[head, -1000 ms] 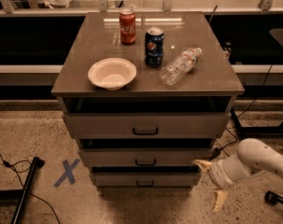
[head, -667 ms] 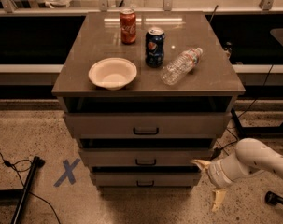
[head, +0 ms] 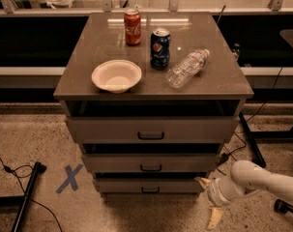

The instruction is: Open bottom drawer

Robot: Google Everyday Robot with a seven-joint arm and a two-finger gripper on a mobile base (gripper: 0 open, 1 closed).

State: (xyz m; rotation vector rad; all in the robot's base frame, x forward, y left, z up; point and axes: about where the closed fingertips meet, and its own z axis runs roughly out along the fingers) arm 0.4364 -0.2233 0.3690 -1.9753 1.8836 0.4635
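- One hand (head: 209,200) sits low, below the front right corner of the bench (head: 218,79), with its fingers spread apart and gripping nothing.
- Lowest of three, the bottom drawer (head: 122,185) is under the bench's front edge and looks not yet pulled out.
- Its black handle (head: 150,190) lies left of the hand at mid-front, long axis running along the front edge.
- The upper fingertip is by the drawer's right end; contact is unclear.
- The next move likely needs a leftward reach to the handle.

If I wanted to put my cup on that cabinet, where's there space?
The cabinet top is bare on its left, beside the red can and behind the bowl, and along the right edge past the bottle. The middle is crowded: blue can, bottle and bowl sit close. The gripper hangs open by the right end of the bottom drawer.
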